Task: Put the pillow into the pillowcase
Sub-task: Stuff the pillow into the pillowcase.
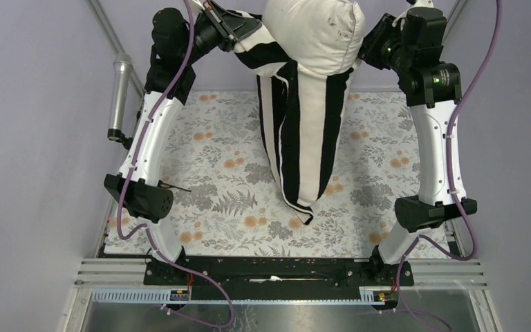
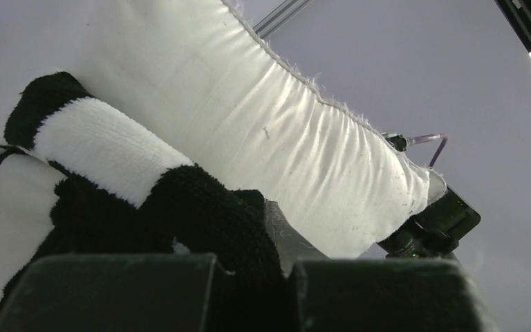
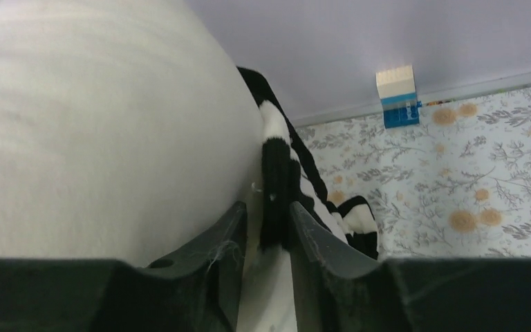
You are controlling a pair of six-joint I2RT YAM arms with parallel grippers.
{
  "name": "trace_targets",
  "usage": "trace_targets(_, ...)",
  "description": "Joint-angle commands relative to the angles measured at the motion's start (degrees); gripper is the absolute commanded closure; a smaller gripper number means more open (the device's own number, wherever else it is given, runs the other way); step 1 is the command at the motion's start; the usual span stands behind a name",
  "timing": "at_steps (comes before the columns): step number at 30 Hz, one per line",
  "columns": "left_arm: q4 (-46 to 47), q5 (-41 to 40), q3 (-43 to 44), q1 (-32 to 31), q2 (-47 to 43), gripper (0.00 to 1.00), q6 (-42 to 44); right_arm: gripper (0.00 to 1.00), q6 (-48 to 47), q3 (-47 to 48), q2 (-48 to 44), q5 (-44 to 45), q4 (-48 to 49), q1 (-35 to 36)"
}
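The left gripper (image 1: 243,29), raised high over the table's (image 1: 207,173) far edge, is clamped on a thick black fold at the mouth of the pillowcase (image 1: 297,138). Between the arms the pillow (image 1: 314,31) bulges out of that mouth, its upper end bare and the rest inside. The striped sleeve hangs down toward the table's middle. The right gripper (image 3: 266,216) has its jaws slightly parted, and the striped hem runs loose through the gap beside the pillow. The pillow looks light, soft and springy, likelier to squash than slide, while the case is limp and plush. The best hold is probably the hem at each side of the mouth, drawn over the bare end.
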Motion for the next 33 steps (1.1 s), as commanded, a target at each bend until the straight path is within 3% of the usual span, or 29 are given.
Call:
trace_targets(1, 5.98, -2.43, 2.29, 0.95, -4.93, 1.0, 2.22, 0.58, -5.32, -1.72, -6.99, -8.16, -2.58, 0.33)
trace_targets(4, 4.65, -2.93, 2.57, 1.19, -4.78, 1.0, 2.62, 0.53, -8.49, -7.3, -12.06, -10.66, -2.61, 1.66)
trace_targets(9, 5.11, -2.25, 2.05, 1.33, -4.98, 1.0, 1.88, 0.47, -14.45, -22.49, -24.76, -21.41, 8.06, 3.33)
trace_targets(11, 5.43, -1.92, 2.05, 1.33, -5.02, 1.0, 1.33, 0.46, -16.86, -23.75, -26.02, -26.19, 10.31, 4.72)
trace_targets(14, 5.61, -1.13, 2.3, 1.29, -5.31, 1.0, 1.13, 0.44, -21.68, -17.66, -22.43, -27.57, 7.74, 10.63)
trace_targets(23, 5.58, 2.34, 1.07, 1.24, -7.35, 1.0, 2.24, 0.39, -25.59, 16.85, 2.02, -21.63, -6.82, 20.91)
trace_targets(29, 6.31, 4.42, 1.81, 1.24, -6.86, 1.0, 1.75, 0.38, -25.59, 13.76, 4.21, -11.14, -4.82, 21.28)
trace_targets(33, 6.64, 4.67, 1.91, 1.36, -6.76, 1.0, 1.64, 0.37, -25.98, 14.49, 5.15, -10.32, -6.69, 21.24)
